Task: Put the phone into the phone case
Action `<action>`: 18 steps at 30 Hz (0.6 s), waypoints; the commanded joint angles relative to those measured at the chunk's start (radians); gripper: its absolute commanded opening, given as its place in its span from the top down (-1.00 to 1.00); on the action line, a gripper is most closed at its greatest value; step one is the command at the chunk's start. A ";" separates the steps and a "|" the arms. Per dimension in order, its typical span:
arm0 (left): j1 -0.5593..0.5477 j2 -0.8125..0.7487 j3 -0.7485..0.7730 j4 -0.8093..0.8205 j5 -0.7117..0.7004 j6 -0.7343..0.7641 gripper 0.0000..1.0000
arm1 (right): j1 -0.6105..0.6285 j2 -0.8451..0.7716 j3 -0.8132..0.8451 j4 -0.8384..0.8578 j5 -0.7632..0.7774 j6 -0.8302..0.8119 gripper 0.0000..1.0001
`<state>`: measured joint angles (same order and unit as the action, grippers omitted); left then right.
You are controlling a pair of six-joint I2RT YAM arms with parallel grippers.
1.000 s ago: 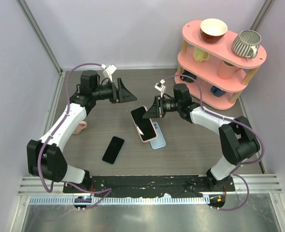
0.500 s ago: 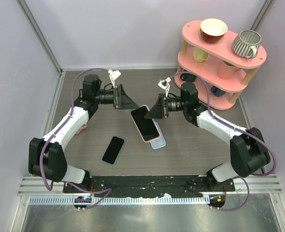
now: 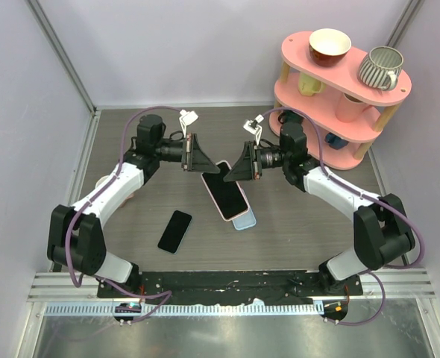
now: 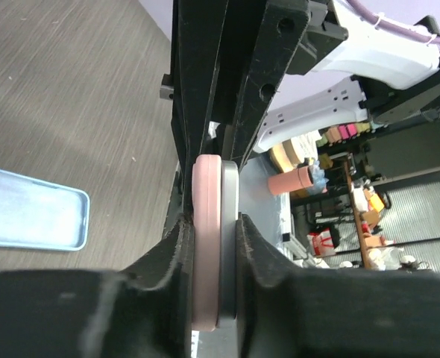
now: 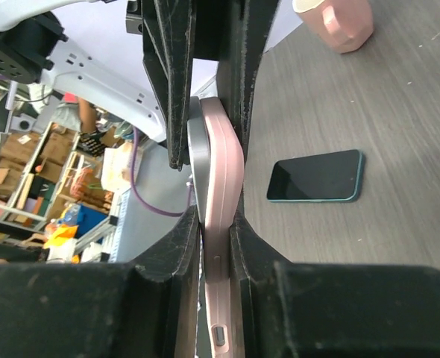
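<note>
A phone [image 3: 224, 190] with a dark screen sits in a pink phone case and hangs tilted above the table's middle. My left gripper [image 3: 205, 165] is shut on its upper left end. My right gripper [image 3: 237, 173] is shut on its right edge. The left wrist view shows the pink case [image 4: 205, 224] and the grey phone edge [image 4: 229, 224] pressed together between my fingers [image 4: 177, 246]. In the right wrist view the pink case [image 5: 224, 164] is clamped, and the grey phone [image 5: 198, 142] stands slightly proud of it at the far end.
A light blue case [image 3: 244, 217] lies on the table under the held phone. A second dark phone [image 3: 175, 230] lies to the front left. A pink shelf [image 3: 339, 82] with bowls and mugs stands at the back right. A pink cup [image 3: 127, 195] sits by the left arm.
My left gripper has moved right to the phone's upper end and shut on it. The right gripper has kept its grip and shifted slightly.
</note>
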<state>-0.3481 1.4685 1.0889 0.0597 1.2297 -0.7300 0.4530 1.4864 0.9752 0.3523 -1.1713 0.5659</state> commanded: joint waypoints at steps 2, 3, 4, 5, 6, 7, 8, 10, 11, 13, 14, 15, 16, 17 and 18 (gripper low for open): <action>-0.064 0.036 0.034 -0.046 -0.001 -0.031 1.00 | 0.006 0.032 0.097 0.197 0.030 0.104 0.92; -0.072 0.044 0.037 -0.049 -0.002 -0.031 1.00 | 0.006 0.038 0.095 0.206 0.030 0.132 0.87; -0.077 0.058 0.049 -0.052 -0.007 -0.031 1.00 | 0.006 0.051 0.092 0.217 0.027 0.147 0.84; -0.086 0.064 0.055 -0.057 -0.019 -0.028 1.00 | 0.006 0.057 0.086 0.271 0.025 0.176 0.78; -0.089 0.072 0.060 -0.057 -0.022 -0.026 1.00 | 0.006 0.060 0.077 0.310 0.022 0.204 0.74; -0.089 0.084 0.063 -0.057 -0.025 -0.026 1.00 | 0.004 0.064 0.062 0.347 0.018 0.263 0.69; -0.089 0.090 0.071 -0.057 -0.032 -0.026 1.00 | 0.004 0.071 0.056 0.416 0.016 0.290 0.57; -0.089 0.101 0.080 -0.057 -0.036 -0.026 1.00 | 0.006 0.081 0.036 0.497 0.015 0.386 0.45; -0.091 0.111 0.089 -0.057 -0.038 -0.026 1.00 | 0.006 0.096 0.031 0.584 0.012 0.420 0.35; -0.092 0.119 0.100 -0.057 -0.036 -0.023 1.00 | 0.006 0.118 0.022 0.693 0.009 0.558 0.33; -0.094 0.125 0.103 -0.057 -0.039 -0.022 1.00 | 0.006 0.147 0.022 0.820 0.007 0.618 0.40; -0.094 0.128 0.104 -0.057 -0.044 -0.022 1.00 | 0.006 0.164 0.023 0.883 0.009 0.668 0.49; -0.095 0.133 0.108 -0.078 -0.042 -0.022 1.00 | 0.006 0.185 0.026 0.949 0.007 0.721 0.63; -0.100 0.138 0.111 -0.078 -0.039 -0.022 1.00 | 0.006 0.205 0.031 1.100 0.006 0.853 0.86; -0.103 0.141 0.114 -0.077 -0.033 -0.022 1.00 | 0.004 0.251 0.043 1.185 0.005 0.920 0.94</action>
<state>-0.3817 1.5715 1.1782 0.0311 1.2213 -0.7380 0.4217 1.6779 0.9569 0.9470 -1.2758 1.1053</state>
